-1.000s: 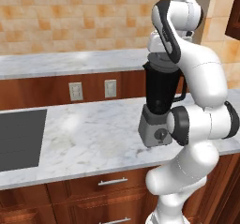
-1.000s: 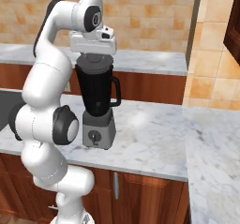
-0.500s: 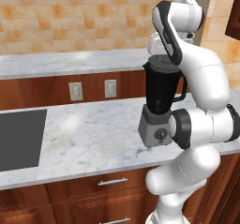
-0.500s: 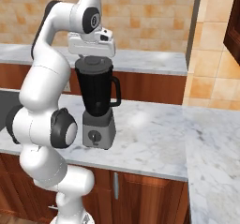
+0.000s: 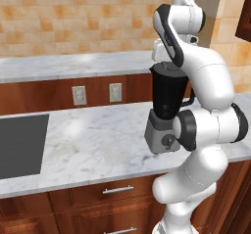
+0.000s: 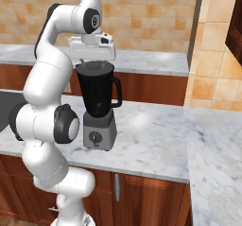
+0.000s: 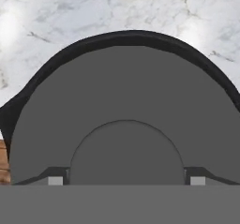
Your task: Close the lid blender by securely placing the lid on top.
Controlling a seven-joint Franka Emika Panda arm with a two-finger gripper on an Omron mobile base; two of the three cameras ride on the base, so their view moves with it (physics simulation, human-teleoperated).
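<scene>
The blender (image 6: 98,97) stands on the marble counter, its grey base with a round knob under a tall black jar whose handle faces right. My gripper (image 6: 93,60) hangs straight above the jar's mouth. The dark grey lid (image 7: 126,101) lies flat across the jar's black rim, and its raised round centre sits between my fingertips (image 7: 55,180), which are just clear of its two sides. From the left base view the lid (image 5: 167,66) is a thin dark band on the jar, just under my hand (image 5: 164,52). The gripper (image 7: 126,180) is open over the lid.
The marble counter (image 5: 88,145) runs left to a dark cooktop (image 5: 19,145) and turns a corner on the right (image 6: 212,144). A tiled wall with a second counter stands behind, and wooden drawers (image 5: 112,194) sit below. My own arm crowds the blender's near side.
The hand has settled very slightly lower over the jar; the blender has stayed where it was.
</scene>
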